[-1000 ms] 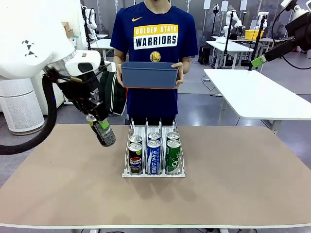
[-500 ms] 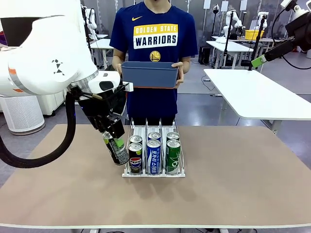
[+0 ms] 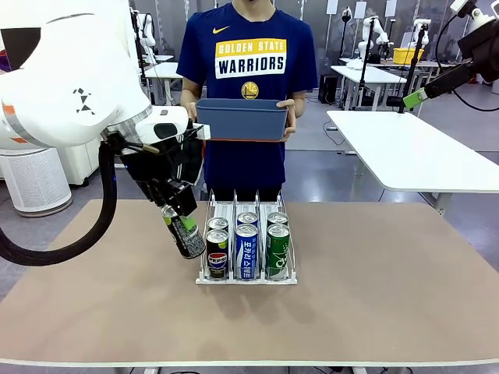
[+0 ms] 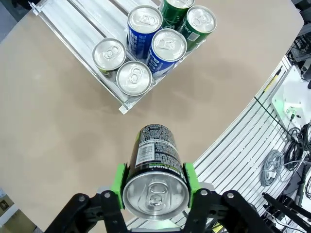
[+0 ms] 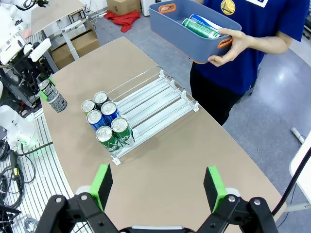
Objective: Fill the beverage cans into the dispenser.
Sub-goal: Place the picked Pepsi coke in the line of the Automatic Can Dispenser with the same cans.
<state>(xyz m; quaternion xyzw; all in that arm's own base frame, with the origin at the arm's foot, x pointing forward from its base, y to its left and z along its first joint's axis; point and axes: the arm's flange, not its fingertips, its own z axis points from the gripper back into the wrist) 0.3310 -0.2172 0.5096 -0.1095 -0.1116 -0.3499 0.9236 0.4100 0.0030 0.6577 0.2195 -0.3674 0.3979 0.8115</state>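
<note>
While the left pincer (image 3: pixel 178 221) clamps a dark can (image 3: pixel 185 237), tilted, just left of the dispenser (image 3: pixel 234 207), six cans (image 3: pixel 247 249) stand at the dispenser's near end. Right pincer (image 5: pixel 158 187) gapes wide, well apart from it.

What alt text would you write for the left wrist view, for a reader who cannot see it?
The left claw grips a dark beverage can by its sides over the brown table. Beyond it, the white wire dispenser holds six cans upright, two in each lane, all at one end.
</note>
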